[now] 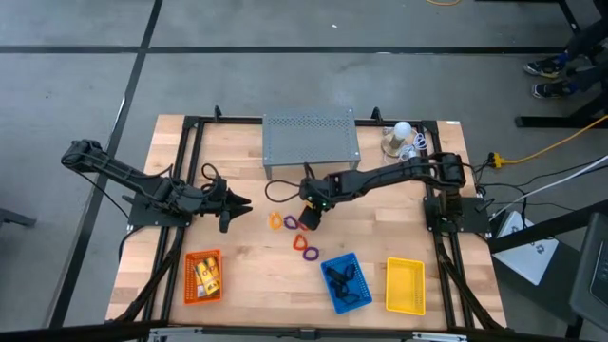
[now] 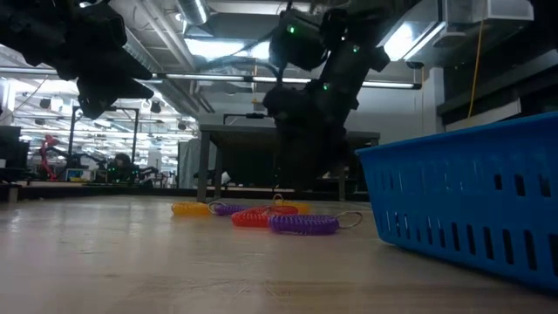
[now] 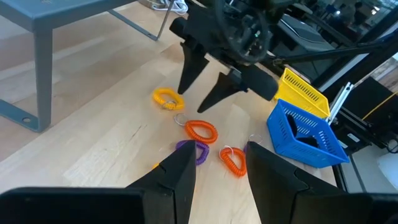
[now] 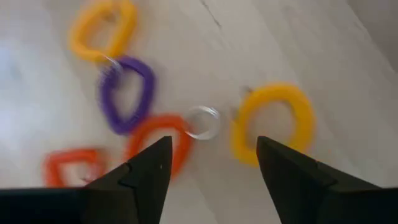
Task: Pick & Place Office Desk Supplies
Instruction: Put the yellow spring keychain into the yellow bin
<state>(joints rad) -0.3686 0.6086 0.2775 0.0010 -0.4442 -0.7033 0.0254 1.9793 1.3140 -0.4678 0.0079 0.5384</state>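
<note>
Right pincer (image 1: 309, 218) hovering wide over coil loops (image 1: 290, 222) mid-tabletop (image 1: 247, 261); left pincer (image 1: 231, 204) waiting part open, leftward.

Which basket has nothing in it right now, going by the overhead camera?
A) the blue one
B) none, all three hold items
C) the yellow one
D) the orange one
C: in the high view the yellow basket shows only its bare floor, while the orange basket holds yellow-orange packets and the blue basket holds small black clips.
</note>
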